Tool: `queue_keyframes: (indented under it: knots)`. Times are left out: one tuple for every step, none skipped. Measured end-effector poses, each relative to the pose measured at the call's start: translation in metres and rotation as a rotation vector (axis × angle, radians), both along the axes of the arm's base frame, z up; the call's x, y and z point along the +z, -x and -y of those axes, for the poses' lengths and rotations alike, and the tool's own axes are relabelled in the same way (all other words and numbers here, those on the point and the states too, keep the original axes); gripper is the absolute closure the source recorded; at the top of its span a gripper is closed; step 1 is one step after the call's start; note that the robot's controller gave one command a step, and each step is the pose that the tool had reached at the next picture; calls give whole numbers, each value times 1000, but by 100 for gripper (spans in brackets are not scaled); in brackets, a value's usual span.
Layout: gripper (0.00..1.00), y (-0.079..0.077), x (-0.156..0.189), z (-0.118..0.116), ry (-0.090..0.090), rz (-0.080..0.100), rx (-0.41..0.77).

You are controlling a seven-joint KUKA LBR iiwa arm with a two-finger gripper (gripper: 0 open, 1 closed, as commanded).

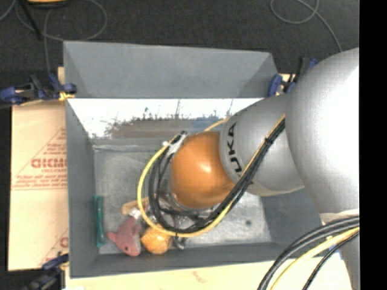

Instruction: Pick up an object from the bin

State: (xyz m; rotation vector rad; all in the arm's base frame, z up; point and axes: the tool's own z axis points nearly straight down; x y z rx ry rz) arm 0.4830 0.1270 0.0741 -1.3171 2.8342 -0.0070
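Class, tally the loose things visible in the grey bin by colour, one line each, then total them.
Green stick: 1
Pink lump: 1
Orange ball: 1
Tan piece by the arm: 1
Total: 4 in sight; the arm may hide others.

— What's lying in the bin?
— On my screen, a green stick runs along the left wall. A pink toy sits near the front, with an orange ball just beside it and a tan piece behind.
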Motion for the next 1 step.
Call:
queue_keyframes:
  knots:
    - [100,-12,148,-3,1,-13,-58]
